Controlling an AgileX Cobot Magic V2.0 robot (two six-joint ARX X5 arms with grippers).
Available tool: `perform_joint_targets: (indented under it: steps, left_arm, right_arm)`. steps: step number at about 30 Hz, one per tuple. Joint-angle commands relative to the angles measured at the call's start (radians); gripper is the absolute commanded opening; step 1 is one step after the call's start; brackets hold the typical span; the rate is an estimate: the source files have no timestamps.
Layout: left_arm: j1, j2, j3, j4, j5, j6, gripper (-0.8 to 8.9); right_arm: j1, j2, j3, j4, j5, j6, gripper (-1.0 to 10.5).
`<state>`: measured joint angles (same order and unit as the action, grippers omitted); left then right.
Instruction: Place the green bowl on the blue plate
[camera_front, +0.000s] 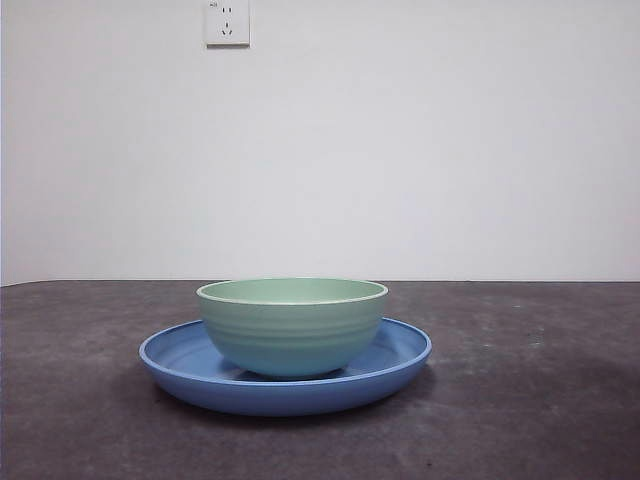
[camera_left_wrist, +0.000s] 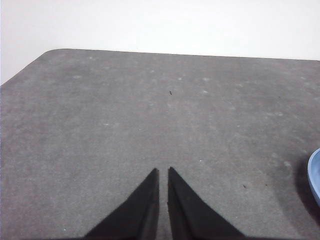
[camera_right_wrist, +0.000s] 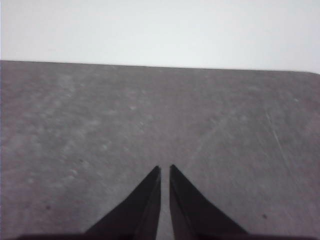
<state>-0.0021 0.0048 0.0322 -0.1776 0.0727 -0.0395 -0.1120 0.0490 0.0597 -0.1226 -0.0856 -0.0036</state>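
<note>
Behind the dark gray table (camera_front: 560, 400) stands a plain white wall (camera_front: 400, 150) with 1 power socket (camera_front: 227, 22) high up. Both arms wait away from the dishes: the left gripper (camera_left_wrist: 163, 172) and the right gripper (camera_right_wrist: 165, 170) each hang over bare table with their 2 black jaws pressed nearly together, grasping nothing. Out past them, the green bowl (camera_front: 292, 325) sits upright in the middle of the blue plate (camera_front: 400, 350), whose edge just peeks into the left wrist view.
</note>
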Motion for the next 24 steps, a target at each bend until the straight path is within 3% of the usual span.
perform_joint_targets:
  steps: [1,9,24]
  left_arm:
    - [0.002,-0.002,-0.021,-0.008,-0.004,0.004,0.28]
    - [0.002,-0.002,-0.021,-0.008,-0.004,0.004,0.28]
    - [0.002,-0.002,-0.021,-0.008,-0.004,0.004,0.28]
  right_arm:
    - [0.007,-0.02,-0.021,0.016,0.049,0.003,0.3]
    - [0.07,-0.045,-0.049,-0.042,0.134,-0.005,0.3]
    - [0.075,-0.045,-0.049,-0.056,0.112,-0.005,0.3]
